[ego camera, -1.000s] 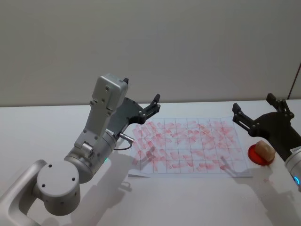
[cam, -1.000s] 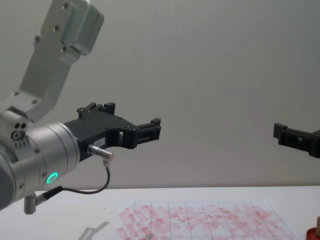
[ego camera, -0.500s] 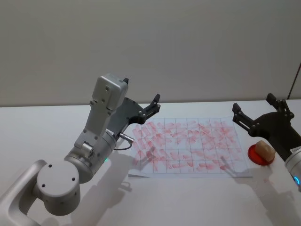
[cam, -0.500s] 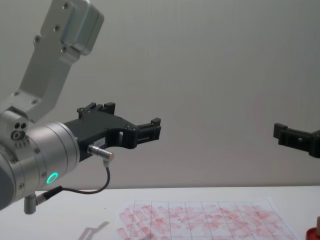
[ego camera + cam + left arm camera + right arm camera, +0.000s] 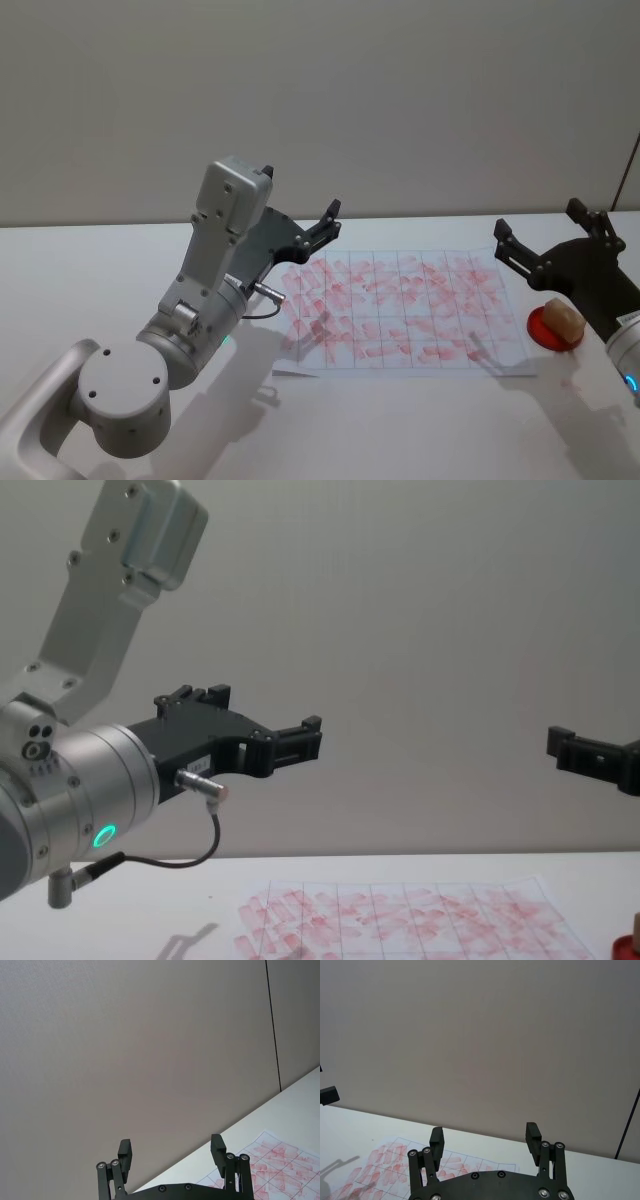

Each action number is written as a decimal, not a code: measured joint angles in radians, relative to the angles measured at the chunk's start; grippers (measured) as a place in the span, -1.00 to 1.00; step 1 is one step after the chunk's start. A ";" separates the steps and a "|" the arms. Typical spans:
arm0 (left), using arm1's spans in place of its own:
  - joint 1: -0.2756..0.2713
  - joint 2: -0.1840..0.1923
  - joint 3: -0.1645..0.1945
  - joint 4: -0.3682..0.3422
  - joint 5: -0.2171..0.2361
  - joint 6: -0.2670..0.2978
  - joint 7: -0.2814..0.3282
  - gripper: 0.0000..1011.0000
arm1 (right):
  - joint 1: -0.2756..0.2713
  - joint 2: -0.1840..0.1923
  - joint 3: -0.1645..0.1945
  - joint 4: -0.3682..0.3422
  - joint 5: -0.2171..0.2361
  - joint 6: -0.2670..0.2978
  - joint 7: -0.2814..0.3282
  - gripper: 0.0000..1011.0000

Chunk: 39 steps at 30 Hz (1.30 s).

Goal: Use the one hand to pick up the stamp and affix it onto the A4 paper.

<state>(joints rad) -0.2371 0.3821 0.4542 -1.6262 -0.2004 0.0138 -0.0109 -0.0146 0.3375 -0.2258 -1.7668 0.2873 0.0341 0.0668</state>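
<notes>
**While both grippers hang open, the stamp sits under the right one**

Because the stamp (image 5: 562, 318) is a small tan wooden block resting on top of a flat red disc (image 5: 553, 330), reaching it looks mainly like a matter of going down and back. It lies below the right gripper (image 5: 537, 220) and behind its fingertips, towards the robot and close under the dark body of that gripper as the head view shows it. From the chest view the gripper hangs high above the table (image 5: 100, 260), so I judge the two to be well apart in height, with nothing touching. I cannot make out which way the block's long side runs, so the wrist turn it needs is anyone's guess from here.

That right gripper is spread wide and carries nothing; its wrist view shows two separated fingers with only wall, table and part of the paper between them.

Ahead of it and off to its left, lower down, the A4 paper (image 5: 400, 300) lies flat on the table, its grid crowded with red-pink prints. The stamp is just beside the sheet's right edge.

On the far side of the sheet, the left gripper (image 5: 328, 220) hovers above the paper's far-left corner, also spread and empty. It is much farther from the stamp, so the right arm seems the natural one to reach.
</notes>
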 joint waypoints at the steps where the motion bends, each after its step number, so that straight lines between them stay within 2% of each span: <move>1: 0.000 0.000 0.000 0.000 0.000 0.000 0.000 0.98 | 0.000 0.000 0.000 0.000 0.000 0.000 0.000 0.98; 9: 0.000 0.000 0.000 0.000 0.000 0.000 0.000 0.98 | -0.014 0.009 0.005 -0.009 0.008 0.000 -0.006 0.98; 18: 0.000 0.000 0.000 0.000 0.000 0.000 0.000 0.98 | -0.080 0.044 0.024 -0.064 0.043 0.020 -0.054 0.98; 21: 0.000 0.000 0.000 0.000 0.000 0.000 0.000 0.98 | -0.111 0.060 0.034 -0.087 0.062 0.042 -0.081 0.98; 30: 0.000 0.000 0.000 0.000 0.000 0.000 0.000 0.98 | -0.156 0.083 0.052 -0.113 0.103 0.105 -0.120 0.98; 39: 0.000 0.000 0.000 0.000 0.000 0.000 0.000 0.98 | -0.146 0.086 0.066 -0.075 0.139 0.175 -0.120 0.98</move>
<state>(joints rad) -0.2372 0.3821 0.4542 -1.6262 -0.2004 0.0139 -0.0110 -0.1604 0.4238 -0.1601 -1.8418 0.4262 0.2086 -0.0535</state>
